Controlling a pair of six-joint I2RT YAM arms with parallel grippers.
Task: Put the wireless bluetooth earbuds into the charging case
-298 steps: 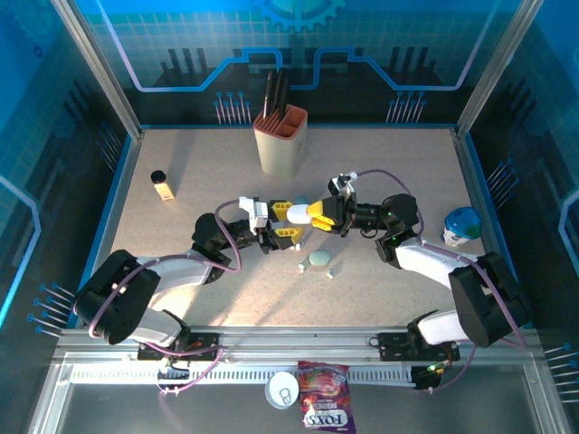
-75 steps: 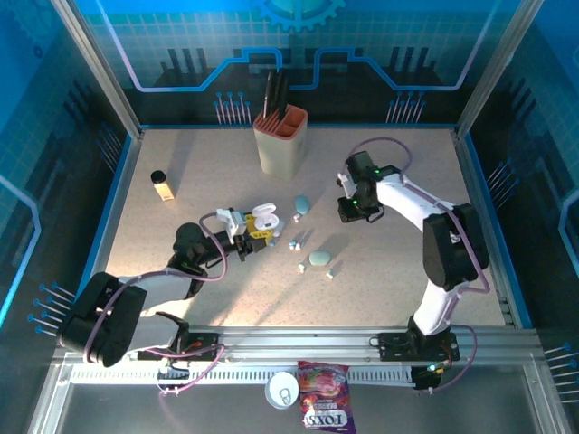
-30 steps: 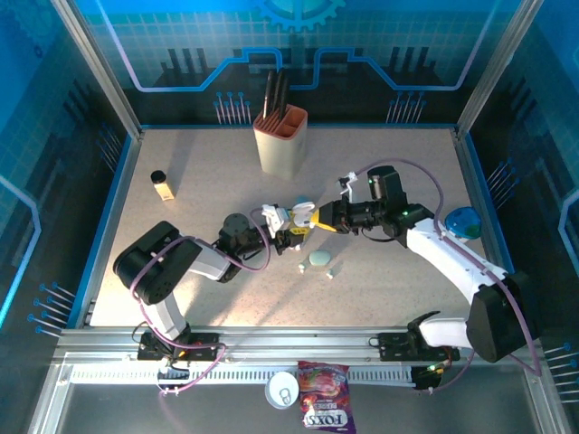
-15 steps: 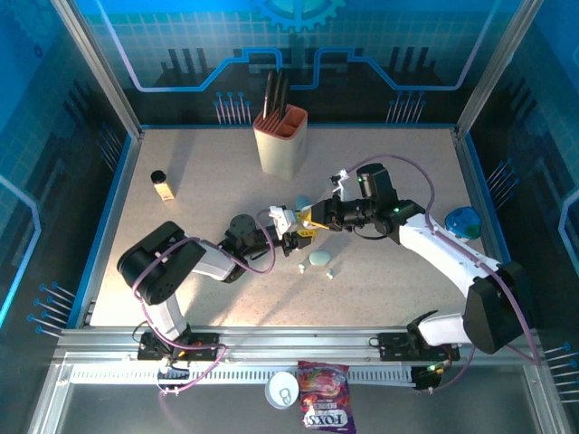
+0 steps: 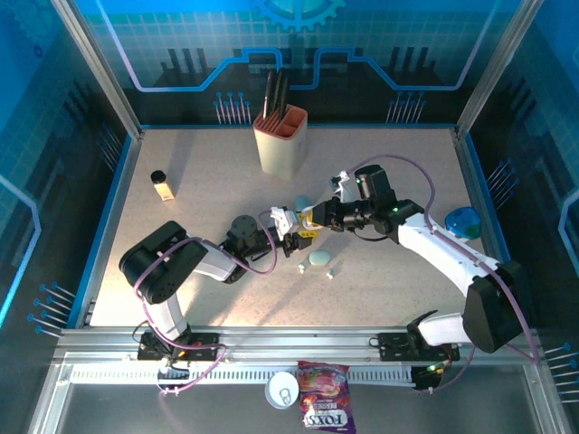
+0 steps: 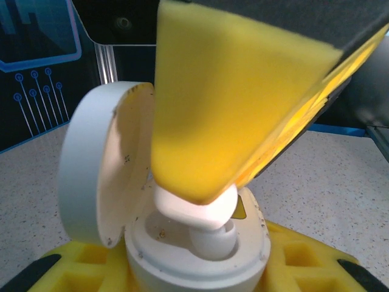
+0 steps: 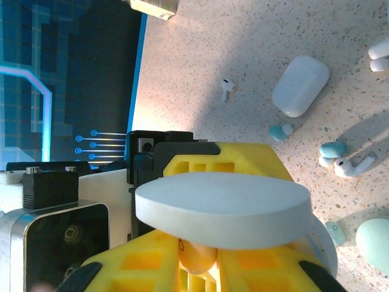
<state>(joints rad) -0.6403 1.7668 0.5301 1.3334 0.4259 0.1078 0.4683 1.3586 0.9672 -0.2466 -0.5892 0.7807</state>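
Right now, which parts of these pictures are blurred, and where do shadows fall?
Left wrist view: the close yellow pad is soft, the earbud beneath it and the open case sharper. Right wrist view: the near lid is blurred, loose earbuds beyond are crisp, and light and shade are uneven across the table. Top external view: sharp throughout, soft shadows.

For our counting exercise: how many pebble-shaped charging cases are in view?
3. One teal case lies just beyond the grippers, one pale case lies nearer the arms' bases, and one open white case is held in the left gripper. Others may be hidden beneath the arms.
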